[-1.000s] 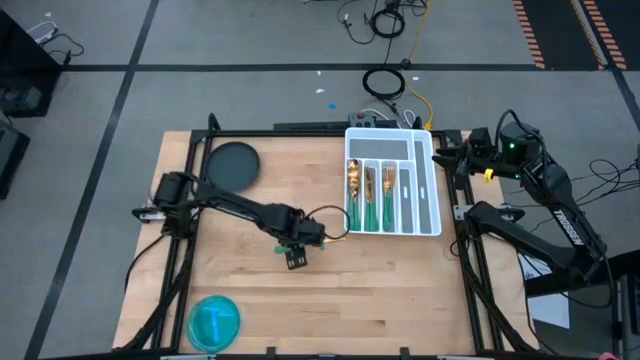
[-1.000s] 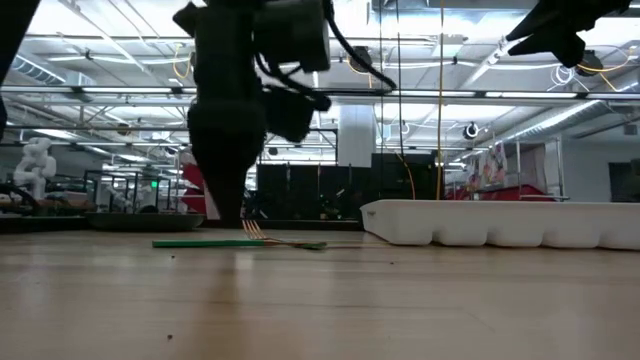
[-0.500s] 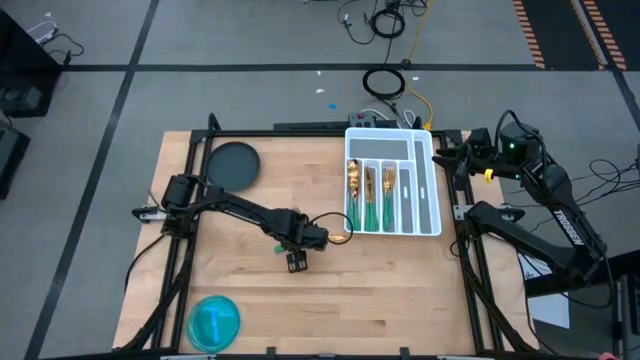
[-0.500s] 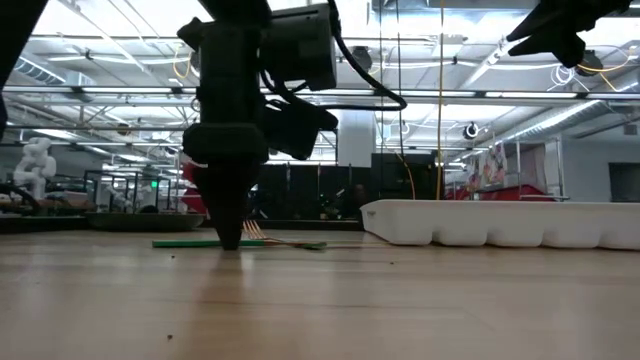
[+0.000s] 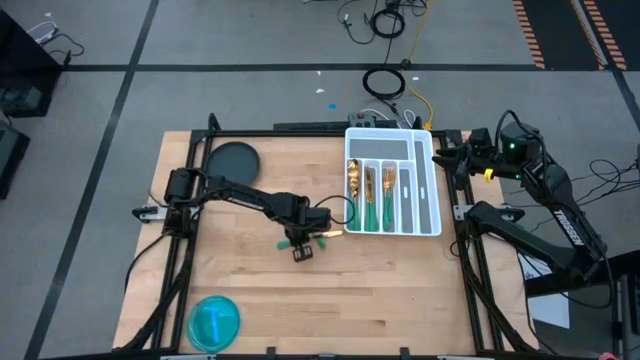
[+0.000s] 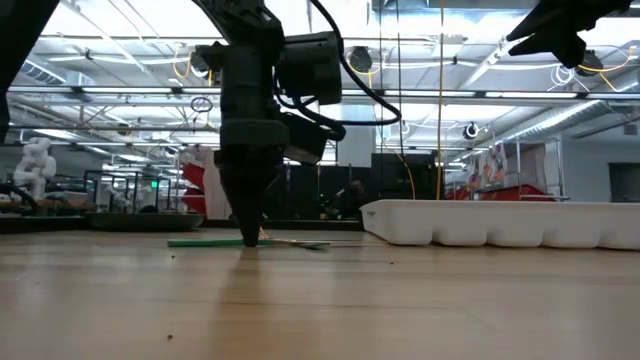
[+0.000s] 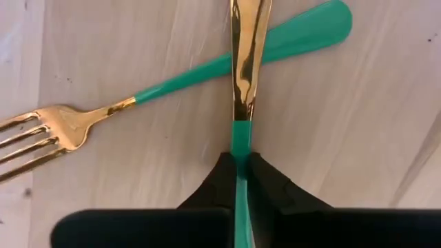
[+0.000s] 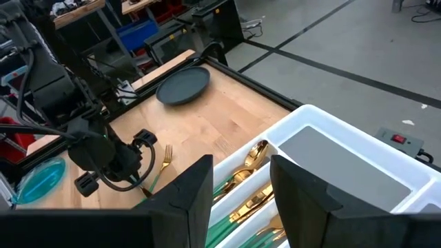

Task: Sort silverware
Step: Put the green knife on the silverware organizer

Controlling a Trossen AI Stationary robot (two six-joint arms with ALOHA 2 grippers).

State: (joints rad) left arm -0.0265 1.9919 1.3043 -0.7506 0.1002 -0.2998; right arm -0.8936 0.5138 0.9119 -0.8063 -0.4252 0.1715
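Two pieces of silverware lie crossed on the wooden table. One is a fork (image 7: 207, 69) with gold tines and a green handle. Over it lies a second piece (image 7: 244, 62), gold neck and green handle, its head outside the picture. My left gripper (image 5: 302, 241) points straight down at mid-table, shut on that second piece's handle. More silverware (image 5: 370, 195) lies in the compartments of the white tray (image 5: 428, 200). At the table's far right corner my right gripper (image 8: 241, 186) hangs open, well above the tray, with nothing between its fingers. My left gripper pinches the green handle (image 7: 241, 138) of the upper piece between its two fingers, just below where the gold neck begins. The fingers come from above, pointing down, one on each side of the slim handle. The piece lies flat on the table and across the fork's handle.
A dark round plate (image 5: 233, 163) sits at the far left and a teal dish (image 5: 215, 322) at the near left edge. The white tray (image 6: 500, 222) stands to the right of the crossed pieces. Bare wood lies between them and the near edge.
My left gripper has moved a little toward the table's right edge and down onto the table. Its fingers have shut on the green handle of the upper piece. Both pieces still lie on the wood.
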